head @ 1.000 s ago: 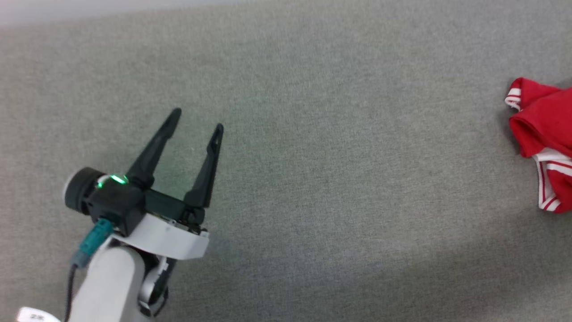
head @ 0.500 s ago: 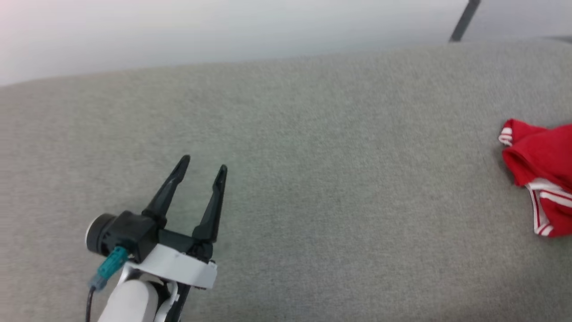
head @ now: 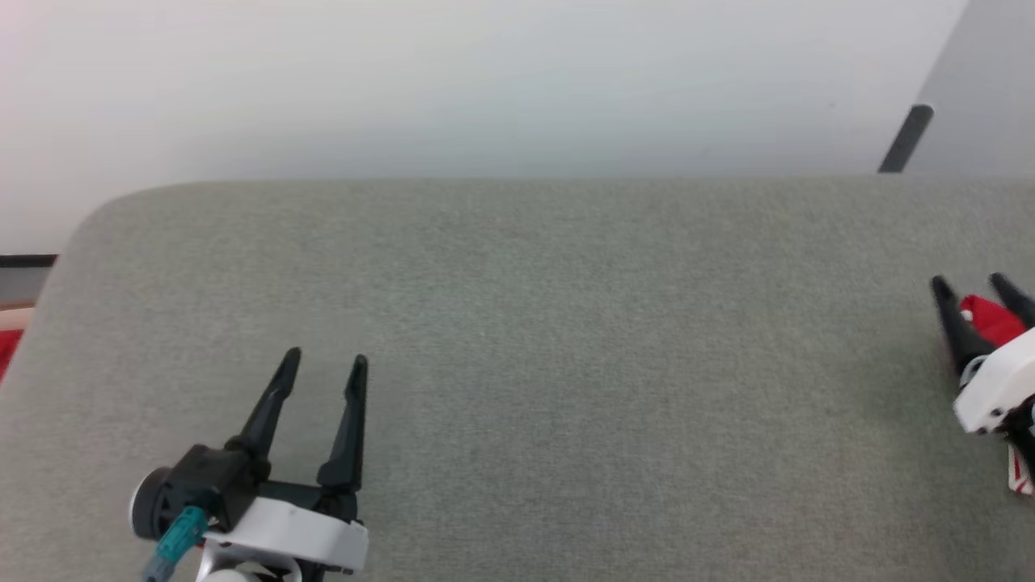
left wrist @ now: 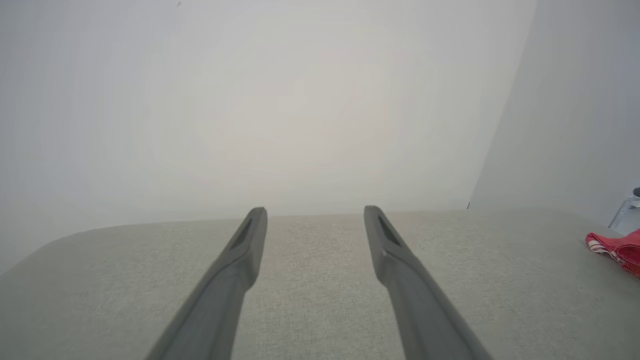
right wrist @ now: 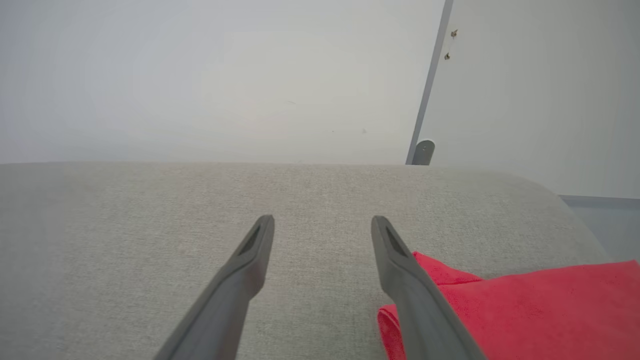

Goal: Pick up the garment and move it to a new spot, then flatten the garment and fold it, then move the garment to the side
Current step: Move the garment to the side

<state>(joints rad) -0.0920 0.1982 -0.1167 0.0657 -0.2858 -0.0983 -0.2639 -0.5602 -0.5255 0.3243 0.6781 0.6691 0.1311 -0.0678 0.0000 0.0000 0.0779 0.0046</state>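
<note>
Finishes: mostly matt.
Grey rounded-corner desk (head: 566, 323): rough woven fabric cover. Crumpled red garment (right wrist: 525, 310): soft, finer cloth. Long dark fingers (left wrist: 235, 270) of left tool (head: 326, 357): matt plastic; its white wrist shell (head: 299, 537): smooth plastic, slight sheen.

Grey fabric surface (head: 566, 323), pale wall (head: 485, 81)

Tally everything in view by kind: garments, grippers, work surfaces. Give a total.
Garments: 2, the red garment on the desk and another red one partly in view at the far left
Grippers: 2, the left gripper and the right gripper, both open
Work surfaces: 1, the gray surface
Total: 5
</note>
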